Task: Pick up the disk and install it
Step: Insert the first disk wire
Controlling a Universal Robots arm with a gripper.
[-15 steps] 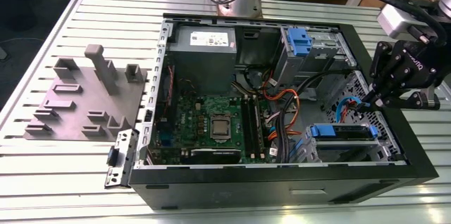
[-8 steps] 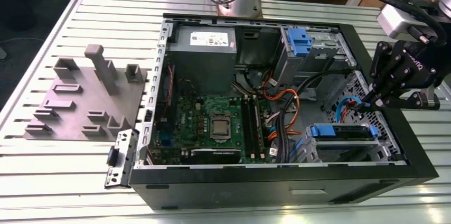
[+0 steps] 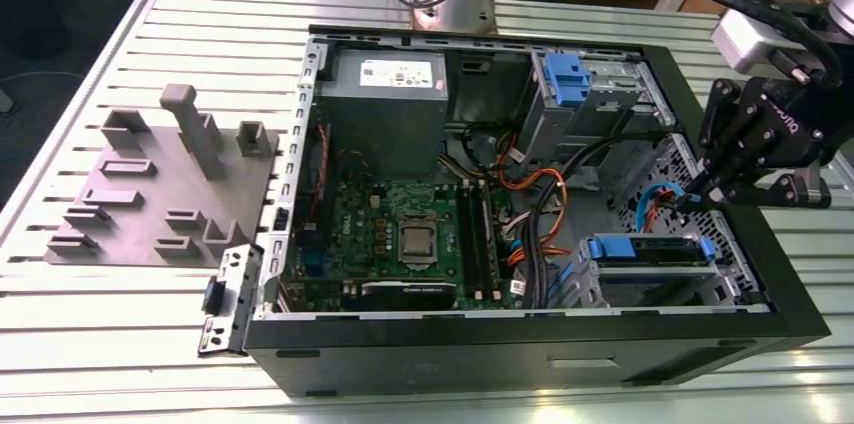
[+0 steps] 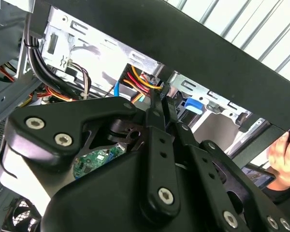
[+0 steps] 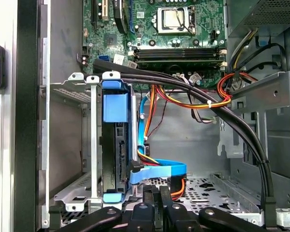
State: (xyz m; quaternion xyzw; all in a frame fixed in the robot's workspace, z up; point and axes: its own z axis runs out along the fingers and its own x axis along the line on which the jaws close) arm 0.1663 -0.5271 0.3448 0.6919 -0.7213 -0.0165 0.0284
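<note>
The pincer (image 3: 687, 199) hangs over the open computer case (image 3: 534, 344) — the disk (image 3: 650, 249) sits caged inside.

A workshop or lab; an open computer case (image 3: 534, 334) lies on a slotted aluminium table (image 3: 80, 314).

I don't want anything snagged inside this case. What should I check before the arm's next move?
1. Case open: ok.
2. Disk in the cage: ok. Whether it is fully seated: cannot tell.
3. Blue cable clear of the gripper: not ok, it seems to be held in the fingers.
4. Black cable bundle clear of the gripper: ok, it runs apart from it.
5. People clear: not ok, a hand is by the case edge in the second wrist view.
</note>
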